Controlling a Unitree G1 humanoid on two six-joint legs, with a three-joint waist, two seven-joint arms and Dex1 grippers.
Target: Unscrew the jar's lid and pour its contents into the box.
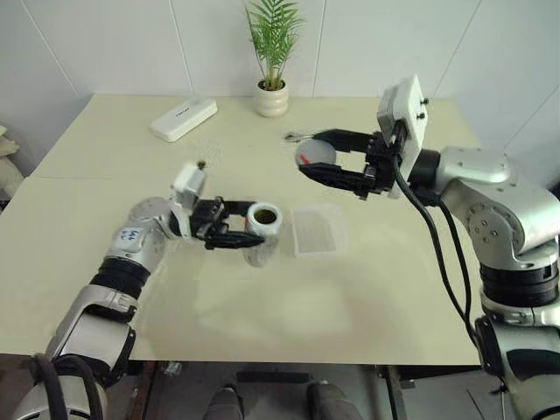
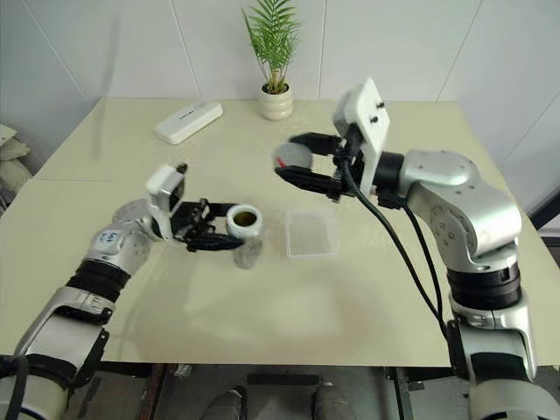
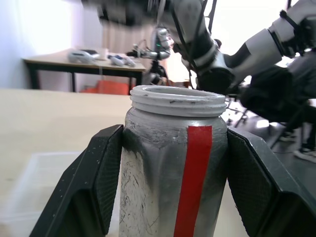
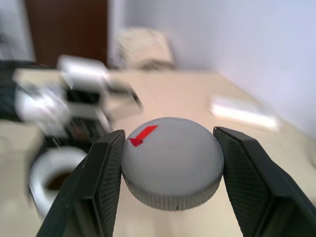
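My left gripper [image 1: 248, 229] is shut on the silver-grey jar [image 1: 262, 229], held upright well above the table; the jar [image 3: 173, 168] has a red stripe down its side and its threaded mouth is uncovered. Something dark brown, the contents [image 1: 263, 215], shows inside the mouth. My right gripper [image 1: 308, 161] is shut on the round grey lid [image 1: 316, 157], held in the air up and to the right of the jar; the lid [image 4: 170, 162] carries a red patch on top. The clear shallow box [image 1: 317, 230] lies on the table just right of the jar.
A white oblong case [image 1: 183, 119] lies at the back left and a white pot with a green plant [image 1: 272, 96] stands at the back middle. A small metallic object [image 1: 293, 136] lies behind the lid. The table's front edge [image 1: 297, 360] runs close below the arms.
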